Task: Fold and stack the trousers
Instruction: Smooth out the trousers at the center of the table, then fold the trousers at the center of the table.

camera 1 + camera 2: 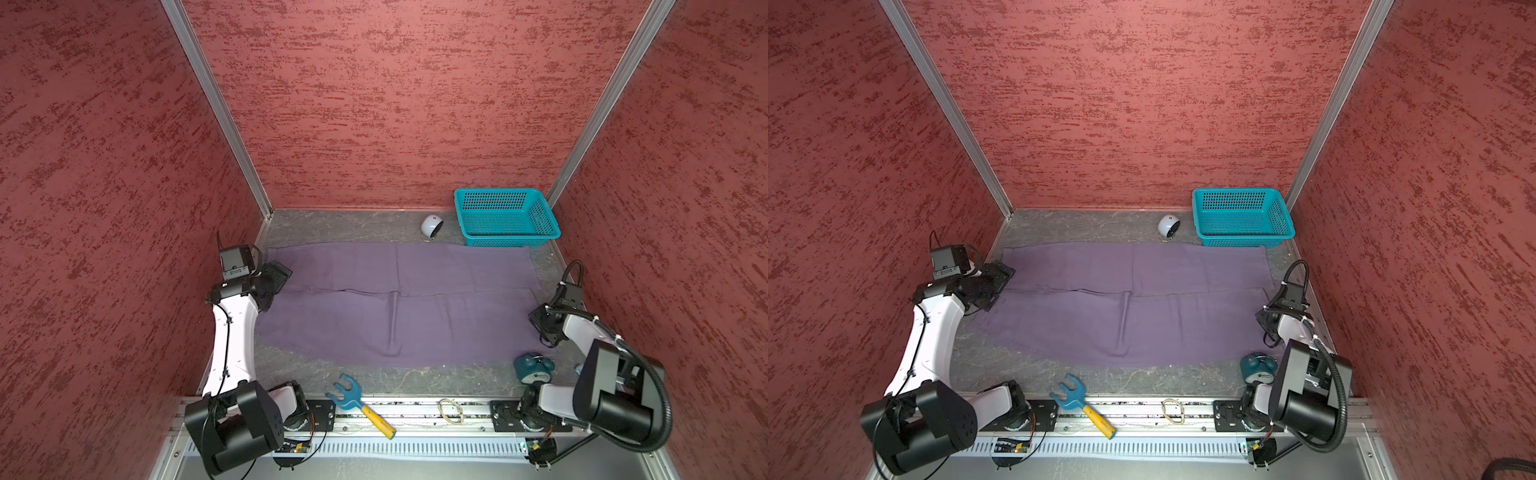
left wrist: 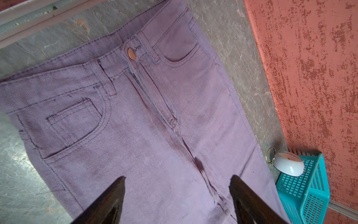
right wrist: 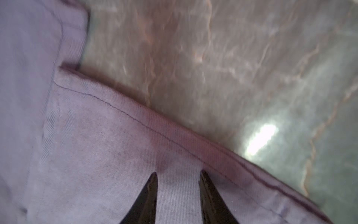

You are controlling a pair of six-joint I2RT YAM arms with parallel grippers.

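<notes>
Left gripper (image 2: 178,176) hangs wide open over the trousers (image 1: 395,316) below the fly. Right gripper (image 3: 178,172) shows a narrow gap, tips at a leg hem, contact unclear. Trousers lie flat across the table (image 1: 332,224), far hem beside teal basket (image 1: 505,216).

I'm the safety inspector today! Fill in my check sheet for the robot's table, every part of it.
Surface: grey marbled table, flat.
Job's things: purple trousers spread flat, not yet folded.
Clutter: teal basket, white round object, toy rake, dark teal round object, rubber band loop.
Grippers: left gripper open above the waist end; right gripper partly open at a leg hem.
Cables: black cable clipped down; ribbed hose looping loose.
Surroundings: red speckled walls.
</notes>
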